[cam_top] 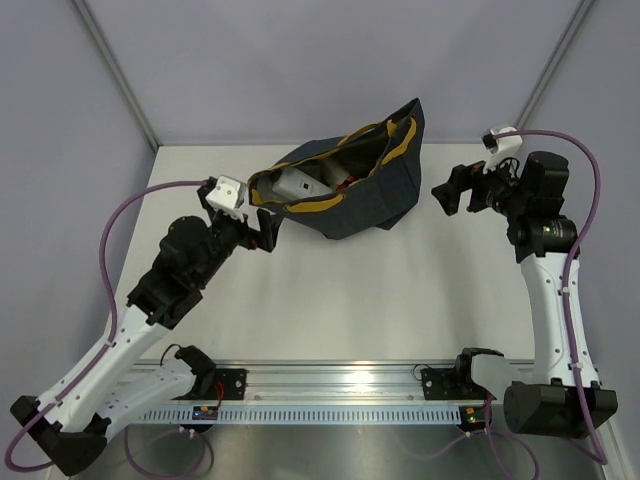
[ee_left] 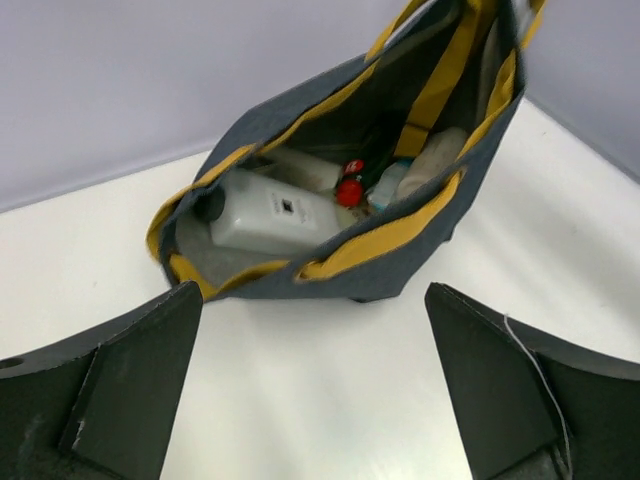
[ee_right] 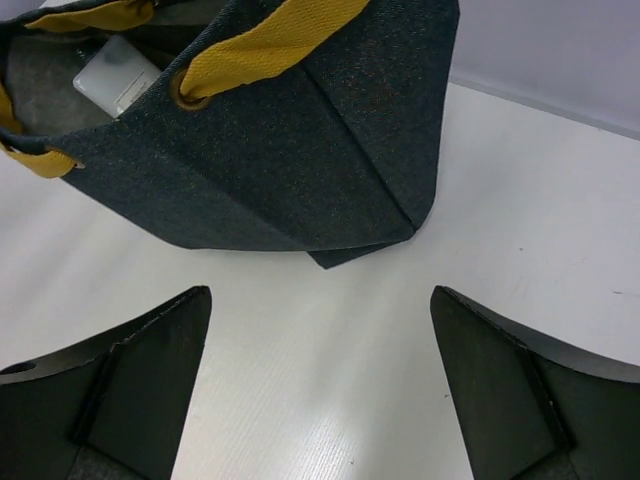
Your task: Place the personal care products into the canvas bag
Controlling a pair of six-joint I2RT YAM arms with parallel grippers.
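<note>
Lab test cell: bare white table (cam_top: 330,300), plain grey walls (cam_top: 300,60), arms on aluminium rail (cam_top: 330,385)

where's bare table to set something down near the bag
Bare table lies between the bag and the near rail, and between the bag and the right gripper. Crowded: inside the bag with bottles, and beside the left gripper.
</note>
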